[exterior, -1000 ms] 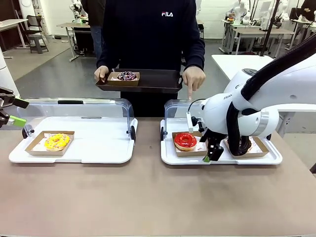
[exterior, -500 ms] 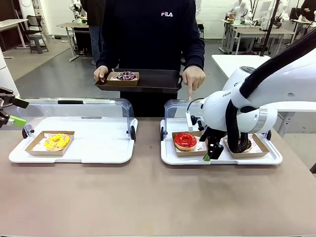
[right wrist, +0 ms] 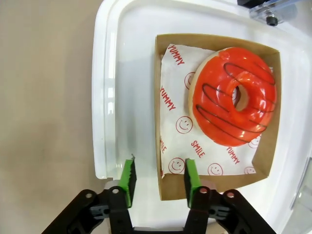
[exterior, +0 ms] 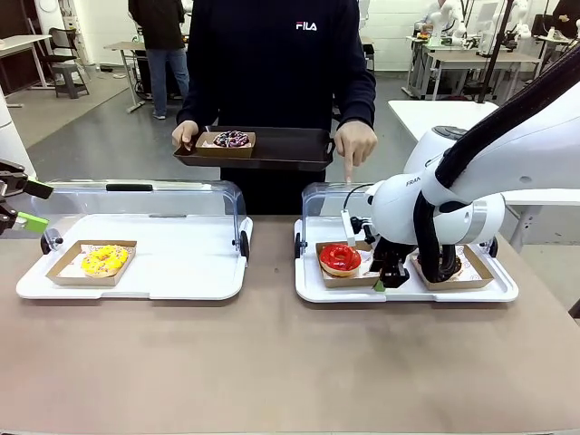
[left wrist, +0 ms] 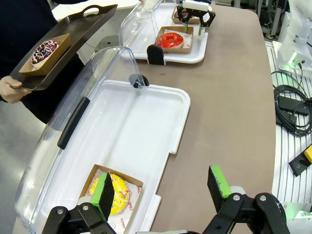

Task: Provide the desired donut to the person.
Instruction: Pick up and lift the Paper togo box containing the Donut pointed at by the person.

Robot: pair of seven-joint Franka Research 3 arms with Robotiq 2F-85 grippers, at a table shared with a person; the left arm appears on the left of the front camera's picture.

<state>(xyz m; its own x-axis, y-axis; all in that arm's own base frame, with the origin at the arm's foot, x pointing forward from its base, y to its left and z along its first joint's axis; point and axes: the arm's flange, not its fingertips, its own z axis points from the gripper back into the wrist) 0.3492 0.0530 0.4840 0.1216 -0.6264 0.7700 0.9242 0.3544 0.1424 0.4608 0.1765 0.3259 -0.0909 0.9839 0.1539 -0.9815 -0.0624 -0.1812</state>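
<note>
Red donut on the right tray, right gripper at its box

The red donut [exterior: 340, 257] lies in a brown box [right wrist: 163, 146] at the left end of the right white tray [exterior: 313, 288]. The right gripper [right wrist: 159, 166] is half spread, with one pad on each side of the box wall at the box's right side, and does not press it. On the far side, the person [exterior: 272, 72] holds a black tray [exterior: 290, 149] and points a finger down. At the far left, the left gripper [left wrist: 161, 180] is fully spread and holds nothing.
</note>
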